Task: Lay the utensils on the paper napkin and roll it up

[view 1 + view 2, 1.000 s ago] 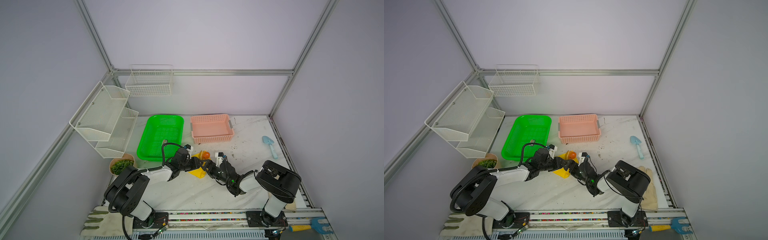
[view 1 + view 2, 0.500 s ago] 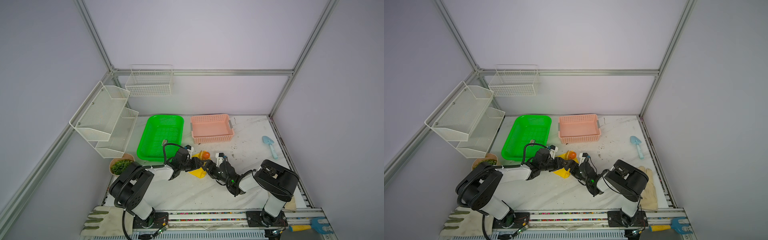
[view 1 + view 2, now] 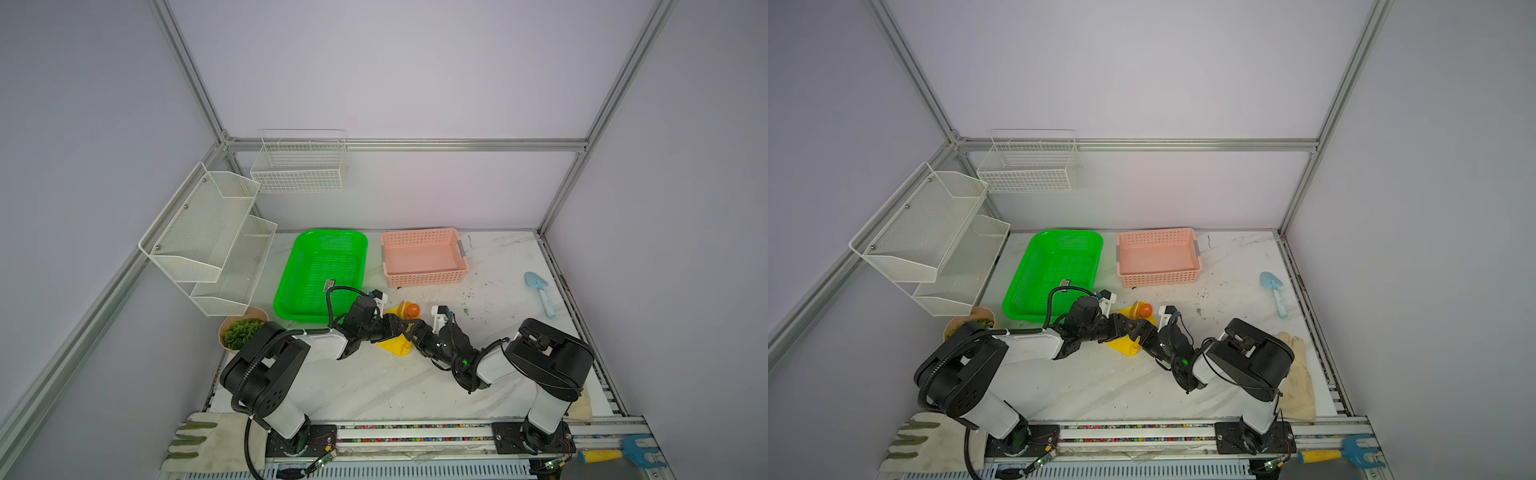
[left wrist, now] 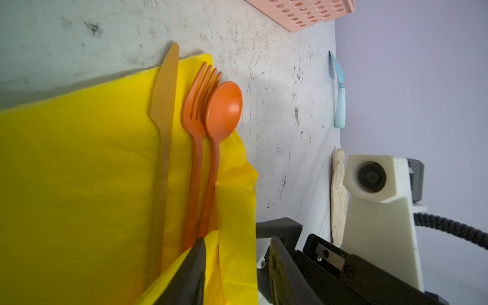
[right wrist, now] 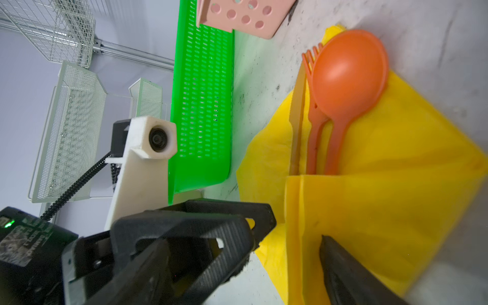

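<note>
The yellow paper napkin (image 3: 392, 347) (image 3: 1123, 345) lies mid-table with both grippers meeting over it. On it rest the utensils: an orange spoon (image 4: 224, 111) (image 5: 348, 74), an orange fork (image 4: 196, 105) (image 5: 315, 113) and a tan knife (image 4: 165, 92), their heads at the far corner. The napkin's near part (image 5: 396, 211) is folded over the handles. My left gripper (image 4: 237, 243) is open, with a raised fold of napkin loose between its fingers (image 4: 198, 258). My right gripper (image 5: 245, 277) stands wide open, one finger (image 5: 340, 264) on the folded napkin, holding nothing.
A green basket (image 3: 320, 270) and a pink basket (image 3: 422, 257) stand behind the napkin. A light-blue trowel (image 3: 540, 291) lies at the right. A potted plant (image 3: 241, 332) sits at the left under white wire shelves (image 3: 208, 241). Gloves and a blue rake (image 3: 615, 453) lie at the front.
My left gripper's jaws have spread a little around the napkin fold. Both grippers stay at the napkin, and the utensils have not moved.
</note>
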{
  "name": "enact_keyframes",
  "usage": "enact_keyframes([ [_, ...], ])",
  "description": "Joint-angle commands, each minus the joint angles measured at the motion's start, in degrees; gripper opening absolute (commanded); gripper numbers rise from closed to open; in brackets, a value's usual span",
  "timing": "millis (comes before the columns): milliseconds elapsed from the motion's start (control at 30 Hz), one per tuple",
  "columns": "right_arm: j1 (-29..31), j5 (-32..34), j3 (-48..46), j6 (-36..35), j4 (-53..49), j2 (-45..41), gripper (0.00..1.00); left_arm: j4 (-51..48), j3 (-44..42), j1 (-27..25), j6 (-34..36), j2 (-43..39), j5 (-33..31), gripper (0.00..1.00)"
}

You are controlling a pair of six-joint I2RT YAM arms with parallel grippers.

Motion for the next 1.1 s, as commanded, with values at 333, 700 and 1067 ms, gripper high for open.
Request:
enact_keyframes([
  [333, 2.7, -3.2, -3.1, 1.1, 20.6, -0.7, 0.83, 4.0, -0.2, -0.5, -0.8, 0.9, 2.9, 0.40],
  [700, 2.7, -3.2, -5.2, 2.0, 28.7, 1.4, 0.89, 6.9, -1.1, 1.0, -1.6, 1.7, 5.6, 0.40],
  [1067, 2.7, -3.1, -5.5, 2.7, 30.8, 3.8, 0.91, 6.0, -1.0, 1.2, -1.0, 1.8, 6.2, 0.35],
])
